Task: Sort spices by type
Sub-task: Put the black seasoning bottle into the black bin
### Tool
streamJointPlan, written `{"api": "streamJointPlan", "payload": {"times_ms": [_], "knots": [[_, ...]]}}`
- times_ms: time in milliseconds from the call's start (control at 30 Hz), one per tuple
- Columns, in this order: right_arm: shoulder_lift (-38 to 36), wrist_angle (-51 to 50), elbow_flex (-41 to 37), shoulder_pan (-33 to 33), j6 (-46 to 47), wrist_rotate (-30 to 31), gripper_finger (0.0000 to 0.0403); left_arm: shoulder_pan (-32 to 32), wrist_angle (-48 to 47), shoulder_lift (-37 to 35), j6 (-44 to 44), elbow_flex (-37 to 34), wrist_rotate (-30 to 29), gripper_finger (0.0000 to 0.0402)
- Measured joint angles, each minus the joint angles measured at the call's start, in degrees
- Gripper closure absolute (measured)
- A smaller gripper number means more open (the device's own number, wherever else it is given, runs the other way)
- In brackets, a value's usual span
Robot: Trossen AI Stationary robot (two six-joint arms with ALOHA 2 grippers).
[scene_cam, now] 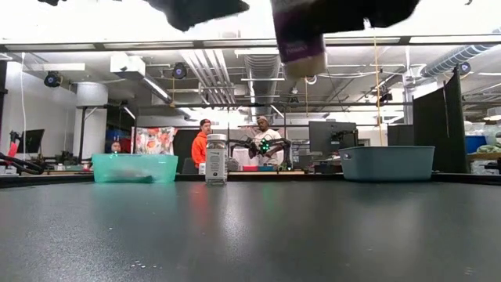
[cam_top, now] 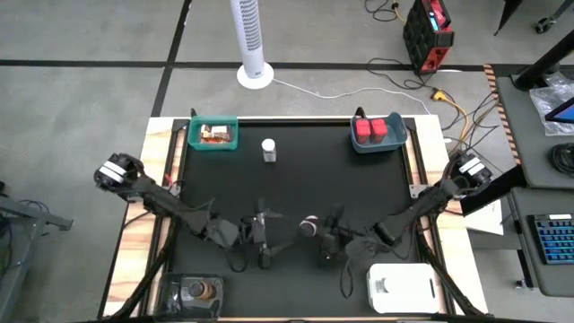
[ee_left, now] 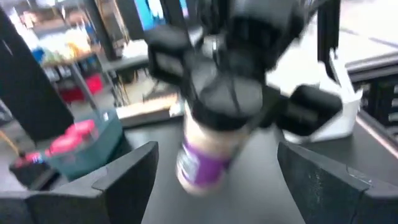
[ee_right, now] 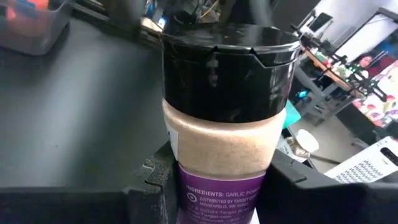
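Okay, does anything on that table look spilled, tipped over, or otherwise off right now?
Nothing looks spilled or damaged. The only unusual thing is a black-capped garlic powder jar held in mid-air by the right gripper, with the open left gripper beside it. The white-capped bottle stands upright.

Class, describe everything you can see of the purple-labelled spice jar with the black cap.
The purple-labelled spice jar with the black cap is a clear cylinder filled with pale pinkish-beige powder; its label reads garlic. The right gripper holds it clamped in its jaws, lifted off the black table near the front middle. The left gripper sits just beside it, jaws open and not touching it.
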Motion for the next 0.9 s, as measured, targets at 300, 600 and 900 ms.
{"api": "streamJointPlan", "payload": {"times_ms": [300,600,900], "knots": [[0.7,0.1,0.0,-0.1,1.4,0.4,0.0265,2.1,4.7,2.4,4.3,2.5,5.3,0.0088],[0.7,-0.2,0.0,-0.1,1.7,0.3,0.0264,2.9,4.3,9.6,10.3,9.6,5.7,0.0089],[0.7,-0.5,0.0,0.0,1.9,-0.1,0.0263,3.0,4.0,10.4,9.9,10.2,5.1,0.0160]]}}
